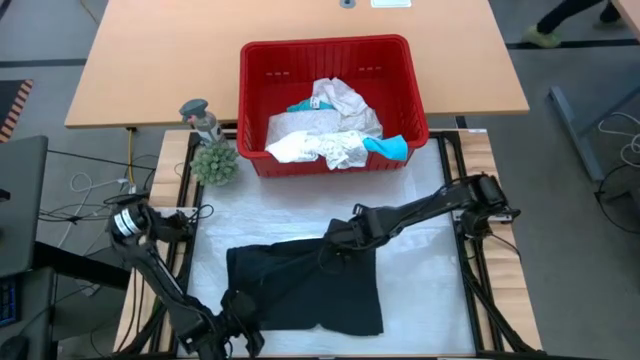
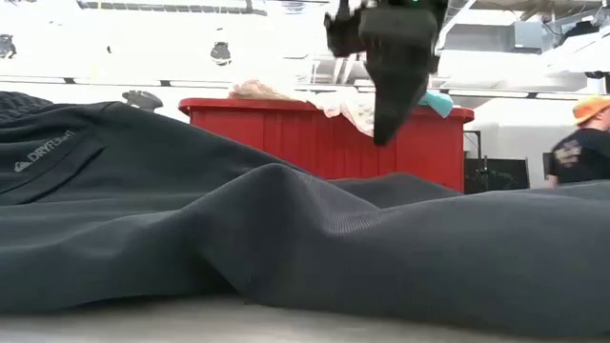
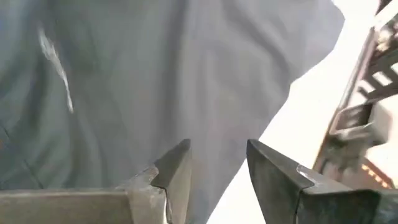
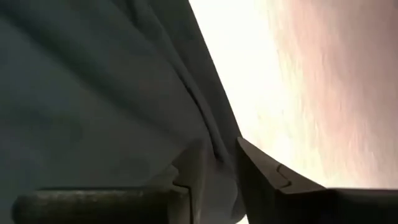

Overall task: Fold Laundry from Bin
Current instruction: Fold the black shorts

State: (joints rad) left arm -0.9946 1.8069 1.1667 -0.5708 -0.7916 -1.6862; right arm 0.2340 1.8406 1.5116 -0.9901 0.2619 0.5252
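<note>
- Black garment [image 1: 305, 285]: lies spread on the table [image 1: 420, 290], in front of the red bin [image 1: 330, 100].
- Bin: holds white and teal laundry [image 1: 325, 135].
- Left end effector [image 3: 217, 171]: narrow gap, at the garment's near left corner; grip cannot be told.
- Right end effector [image 4: 214, 162]: narrow, nothing between its fingers, above the garment's far edge.

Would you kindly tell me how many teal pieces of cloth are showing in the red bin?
2: one teal patch near the bin's middle behind the white laundry, one at its right front. They may be the same garment, partly hidden.
</note>
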